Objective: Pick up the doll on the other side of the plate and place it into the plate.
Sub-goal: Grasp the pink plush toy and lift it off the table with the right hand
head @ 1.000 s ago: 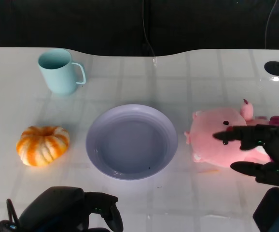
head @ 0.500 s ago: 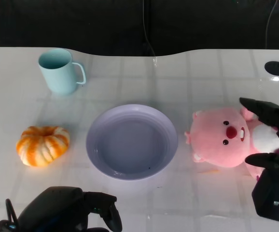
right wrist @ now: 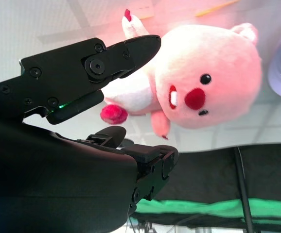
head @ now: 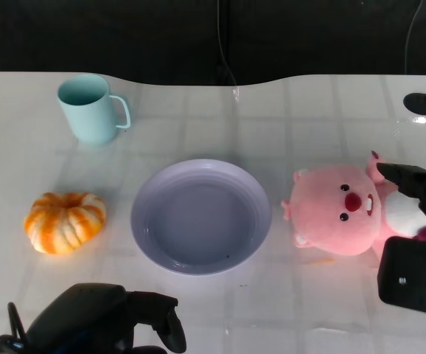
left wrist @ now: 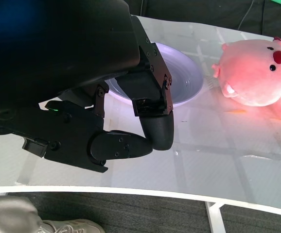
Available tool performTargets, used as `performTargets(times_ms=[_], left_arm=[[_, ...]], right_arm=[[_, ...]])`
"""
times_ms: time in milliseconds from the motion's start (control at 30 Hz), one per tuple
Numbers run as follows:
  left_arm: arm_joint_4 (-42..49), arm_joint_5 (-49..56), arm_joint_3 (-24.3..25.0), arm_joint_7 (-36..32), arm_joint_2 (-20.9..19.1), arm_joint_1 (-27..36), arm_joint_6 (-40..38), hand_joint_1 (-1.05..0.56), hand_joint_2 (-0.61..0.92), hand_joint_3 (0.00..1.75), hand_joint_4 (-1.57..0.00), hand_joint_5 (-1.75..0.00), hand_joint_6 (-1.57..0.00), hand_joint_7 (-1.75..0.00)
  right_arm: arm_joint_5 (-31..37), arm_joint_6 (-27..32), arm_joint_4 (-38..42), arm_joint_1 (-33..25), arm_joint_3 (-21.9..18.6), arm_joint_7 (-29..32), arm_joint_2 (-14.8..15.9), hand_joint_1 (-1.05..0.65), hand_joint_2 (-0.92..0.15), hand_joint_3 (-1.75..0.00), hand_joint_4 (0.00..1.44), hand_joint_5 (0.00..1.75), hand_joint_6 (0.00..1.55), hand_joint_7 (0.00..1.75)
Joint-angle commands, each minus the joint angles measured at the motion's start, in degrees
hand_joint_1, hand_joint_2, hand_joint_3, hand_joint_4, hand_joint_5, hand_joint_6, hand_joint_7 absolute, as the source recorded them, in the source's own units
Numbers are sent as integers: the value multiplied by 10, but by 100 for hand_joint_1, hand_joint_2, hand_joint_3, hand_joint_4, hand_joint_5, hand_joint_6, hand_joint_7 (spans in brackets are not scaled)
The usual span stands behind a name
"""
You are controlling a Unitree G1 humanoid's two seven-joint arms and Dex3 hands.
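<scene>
Nearest to us, at the front edge of the white bench [head: 301,310], our left hand [head: 102,324] sits low with its fingers [left wrist: 155,126] curled in on themselves and nothing inside them; the left wrist view shows them folded over bare bench just short of the plate. At the right front, our right hand [head: 419,243] is beside the pink doll [head: 342,214], with its fingers [right wrist: 126,53] spread apart and gripping nothing: in the right wrist view one finger reaches out over the doll's white belly while the others sit below, with a clear gap between. Whether any fingertip touches the plush we cannot tell. The doll lies on the bench to the right of the lavender plate [head: 202,216], just beside its rim and outside it, its face with red nose and black eyes turned up toward us and its body trailing off toward our right hand. The plate sits in the middle of the bench with nothing in it. To its left, apart from the rim, rests an orange and white pumpkin [head: 65,221]. Farther back on the left stands a light blue mug [head: 91,109], upright, its handle pointing right.
</scene>
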State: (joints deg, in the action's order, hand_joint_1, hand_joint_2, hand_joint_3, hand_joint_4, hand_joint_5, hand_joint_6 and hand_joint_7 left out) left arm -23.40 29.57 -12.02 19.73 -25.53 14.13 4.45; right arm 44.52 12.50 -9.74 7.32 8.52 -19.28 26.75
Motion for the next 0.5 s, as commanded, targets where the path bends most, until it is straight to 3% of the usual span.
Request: performTargets(times_ms=[33, 500], left_arm=[[-3, 1, 3, 8, -10, -2, -3, -31, 92, 39, -70, -139, -76, -85], [-20, -1, 1, 11, -6, 5, -10, -29, 92, 37, -74, -135, -78, -81]], right_arm=[[2, -5, 36, 25, 14, -2, 15, -67, -87, 0, 22, 30, 22, 2], [-9, -30, 297, 163, 92, 22, -1, -71, -92, -3, 34, 19, 31, 3]])
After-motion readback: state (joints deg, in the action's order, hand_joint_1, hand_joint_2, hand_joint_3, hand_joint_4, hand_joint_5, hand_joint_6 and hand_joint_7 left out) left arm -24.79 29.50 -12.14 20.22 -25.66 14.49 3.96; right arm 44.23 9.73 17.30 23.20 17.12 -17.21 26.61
